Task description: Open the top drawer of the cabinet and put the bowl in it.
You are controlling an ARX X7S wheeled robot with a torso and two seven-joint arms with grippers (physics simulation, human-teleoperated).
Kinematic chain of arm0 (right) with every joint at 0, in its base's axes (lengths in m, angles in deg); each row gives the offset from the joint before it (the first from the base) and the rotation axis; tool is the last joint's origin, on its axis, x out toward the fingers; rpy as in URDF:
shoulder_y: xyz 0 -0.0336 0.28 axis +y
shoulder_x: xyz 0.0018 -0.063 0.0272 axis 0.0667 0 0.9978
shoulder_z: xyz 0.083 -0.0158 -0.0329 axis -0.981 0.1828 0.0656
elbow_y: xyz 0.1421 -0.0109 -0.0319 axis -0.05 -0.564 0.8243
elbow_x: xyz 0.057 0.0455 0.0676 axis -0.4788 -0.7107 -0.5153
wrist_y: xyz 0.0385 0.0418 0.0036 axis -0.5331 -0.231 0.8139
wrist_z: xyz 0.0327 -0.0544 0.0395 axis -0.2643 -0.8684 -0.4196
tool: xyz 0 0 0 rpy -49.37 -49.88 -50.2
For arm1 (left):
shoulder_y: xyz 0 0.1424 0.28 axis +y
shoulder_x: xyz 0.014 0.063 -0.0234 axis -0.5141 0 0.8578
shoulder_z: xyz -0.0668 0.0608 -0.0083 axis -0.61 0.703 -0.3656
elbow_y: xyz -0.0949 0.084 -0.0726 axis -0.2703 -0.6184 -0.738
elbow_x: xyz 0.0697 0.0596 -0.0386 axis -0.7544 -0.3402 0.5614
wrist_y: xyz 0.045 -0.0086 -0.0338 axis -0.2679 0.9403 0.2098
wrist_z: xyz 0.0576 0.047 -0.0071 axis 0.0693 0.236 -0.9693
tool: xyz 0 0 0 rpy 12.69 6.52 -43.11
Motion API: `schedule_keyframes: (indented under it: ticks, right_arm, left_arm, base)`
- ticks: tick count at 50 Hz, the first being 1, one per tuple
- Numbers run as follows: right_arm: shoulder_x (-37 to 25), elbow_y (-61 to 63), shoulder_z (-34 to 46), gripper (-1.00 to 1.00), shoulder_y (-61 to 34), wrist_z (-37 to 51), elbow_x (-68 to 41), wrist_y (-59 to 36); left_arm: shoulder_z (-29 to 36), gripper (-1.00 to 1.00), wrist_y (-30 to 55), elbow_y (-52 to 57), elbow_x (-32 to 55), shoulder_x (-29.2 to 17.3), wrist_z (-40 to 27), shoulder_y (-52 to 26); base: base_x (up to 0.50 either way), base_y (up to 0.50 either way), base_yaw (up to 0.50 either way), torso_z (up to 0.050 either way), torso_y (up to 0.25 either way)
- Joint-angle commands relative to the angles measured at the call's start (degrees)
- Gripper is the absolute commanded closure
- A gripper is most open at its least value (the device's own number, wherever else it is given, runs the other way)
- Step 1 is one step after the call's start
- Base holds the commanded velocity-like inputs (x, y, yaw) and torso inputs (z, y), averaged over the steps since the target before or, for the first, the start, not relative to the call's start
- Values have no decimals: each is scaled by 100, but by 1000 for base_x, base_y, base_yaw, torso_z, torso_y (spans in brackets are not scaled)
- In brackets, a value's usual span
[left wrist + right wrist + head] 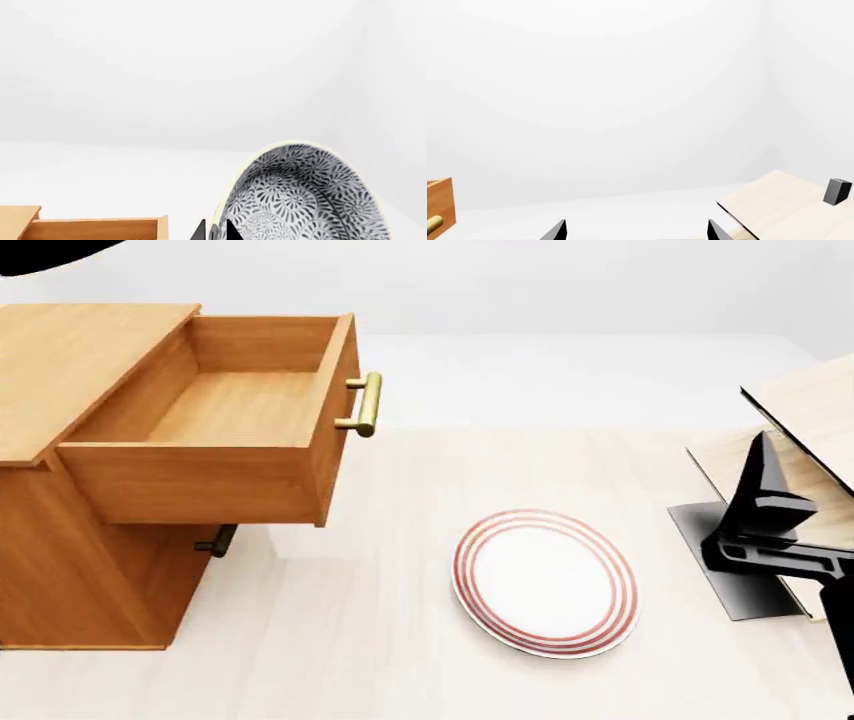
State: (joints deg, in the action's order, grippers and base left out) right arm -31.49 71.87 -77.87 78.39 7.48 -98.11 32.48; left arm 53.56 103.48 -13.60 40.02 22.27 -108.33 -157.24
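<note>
Already the top drawer [214,430] stands pulled well out of the cabinet [67,540], its shallow box bare and its brass handle [363,405] facing the middle of the surface [400,640]. So what remains is carrying the bowl [307,195] over that open box.

In the left wrist view the bowl sits right against the left tool [215,231], tipped on edge so its patterned inside faces the camera. Its rim seems pinched between the dark fingertips, though only their tips show at the picture's edge, so I would call the grip likely rather than certain. The wooden drawer [93,227] shows low to one side of the bowl in that view, near but apart. That is the relation the next move turns on: the bowl must travel sideways until it hangs over the drawer's opening, then go down inside the walls.

Only a dark part of the left arm shows in the head view, at the top left corner, so their height above the drawer cannot be judged.

The right tool [637,230] has its fingers spread wide with nothing between them, near the pale rack [780,205] at the surface's right edge. The left arm is plainly the one to finish.
</note>
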Motion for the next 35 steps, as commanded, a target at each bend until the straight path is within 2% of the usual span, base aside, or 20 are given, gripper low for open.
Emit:
schedule_keyframes:
  ticks: [1, 35]
  right_arm:
    - [12, -27, 126, -100, -37, 3, 63, 6]
    - [99, -169, 460, -100, -62, -90, 349, 85]
  left_arm:
    - [62, 100, -388, -796, -616, -95, 301, -70]
    - [304, 100, -1070, -1615, -1336, -430, 652, 836]
  base:
    - [0, 0, 0, 0, 0]
    - [0, 0, 0, 0, 1]
